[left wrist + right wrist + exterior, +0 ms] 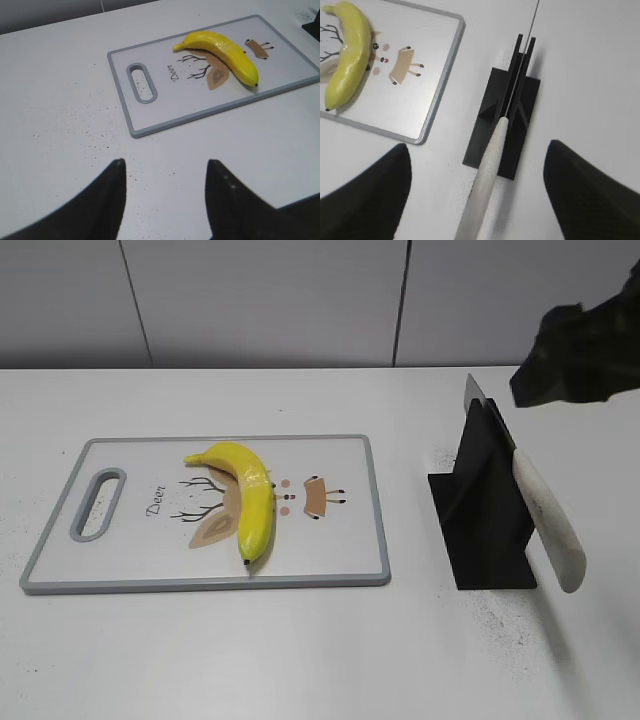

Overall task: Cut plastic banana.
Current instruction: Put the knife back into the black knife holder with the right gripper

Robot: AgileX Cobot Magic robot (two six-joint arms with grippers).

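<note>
White table (300,660) and a pale grey wall are filling the exterior view. On the cutting board (120,570) the plastic banana (247,495) is lying whole, so I judge that the cutting is not yet begun and the right gripper is moving away from the knife (545,520). Its blade is sitting in the black holder (480,530), at 3 o'clock from the board, with the pale handle sticking out toward the viewer. The right gripper (580,350) is hanging above the holder, at 1 o'clock; here I cannot tell its fingers.

From the left wrist, the left gripper (165,200) is hovering over bare table with its two fingers apart and holding nothing. The board is lying at 1 o'clock from it. The banana's long axis is running from 10 o'clock to 4 o'clock, the stem end toward 10.

From the right wrist, the right fingers (365,195) are spread wide on both sides of the handle, not touching it. The banana is lying at 10 o'clock. The next move, I think, is calling for moving the right gripper up and away, leaving the knife in the holder.
</note>
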